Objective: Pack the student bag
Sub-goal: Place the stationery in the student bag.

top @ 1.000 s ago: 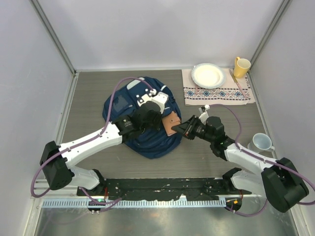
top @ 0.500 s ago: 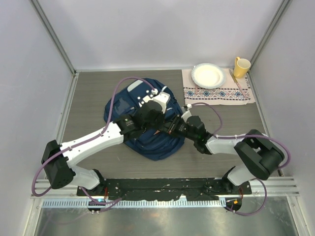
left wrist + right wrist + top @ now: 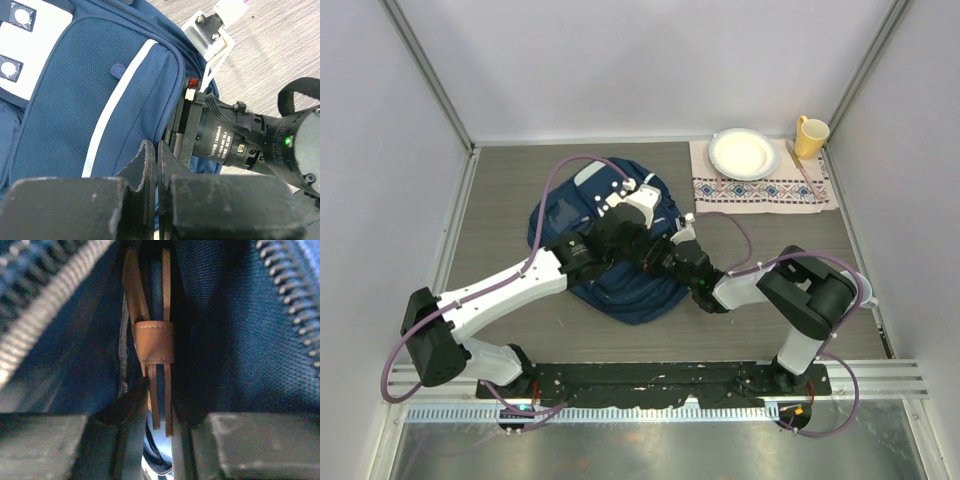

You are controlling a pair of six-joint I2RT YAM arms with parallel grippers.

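Roughly centred on the table (image 3: 500, 200), nearer its left edge, the student bag (image 3: 620, 292) lies unzipped. At its opening the left gripper (image 3: 156, 150) is closed; the right gripper (image 3: 159, 400) reaches inside, jaws flanking a tan leather case (image 3: 152, 342), grip unclear.

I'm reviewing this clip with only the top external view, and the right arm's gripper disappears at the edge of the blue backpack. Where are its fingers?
Observer: The right wrist view puts the right gripper inside the student bag. There are zipper teeth on both sides, and its fingers flank a tan leather item with a stitched loop. Whether they clamp it, I cannot tell.
Operator: And the other arm's, open or shut?
Observer: Shut. The left wrist view shows the left gripper with its fingers pressed together and the bag's white-striped pocket behind them.
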